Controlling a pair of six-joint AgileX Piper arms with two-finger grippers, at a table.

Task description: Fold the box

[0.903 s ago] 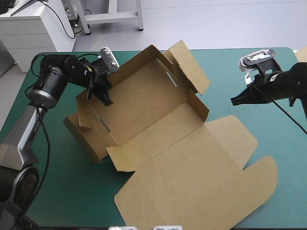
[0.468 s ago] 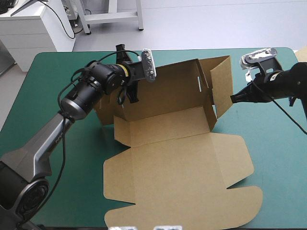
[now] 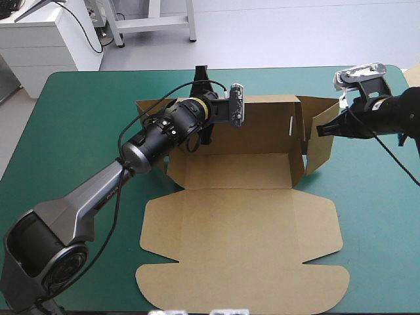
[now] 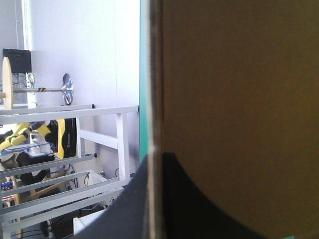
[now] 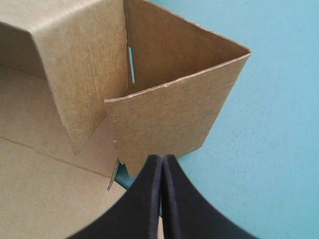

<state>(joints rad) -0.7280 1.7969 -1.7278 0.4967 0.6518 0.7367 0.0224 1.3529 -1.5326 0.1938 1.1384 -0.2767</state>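
From above, you could not read the left gripper (image 4: 158,201): its own arm (image 3: 154,138) and wrist covered the fingers where they reached the far wall of the box (image 3: 243,243). Only the left wrist view settled it. One black finger lay on each side of the wall's upright edge, the board pinched between them, all but closed. That view gave you little else. Brown board filled about the right half of it, with a thin strip of teal-green cover (image 4: 144,74) beside the edge, and no outline of the box could be made out.

The high view showed the box in the middle of the cover, its far wall and right end flaps raised. The lid was spread flat toward the near edge. The left end was mostly hidden behind the left arm.

The right gripper (image 5: 162,164) had its fingers pressed together into one point, with nothing between them. The right wrist view put that point at the lower edge of the outer right end flap, but you could not tell whether it touched or stopped just short. The high view showed only the tip close against that flap's outer face. The narrow slot (image 5: 131,64) in the wall beyond the flap showed in both views.
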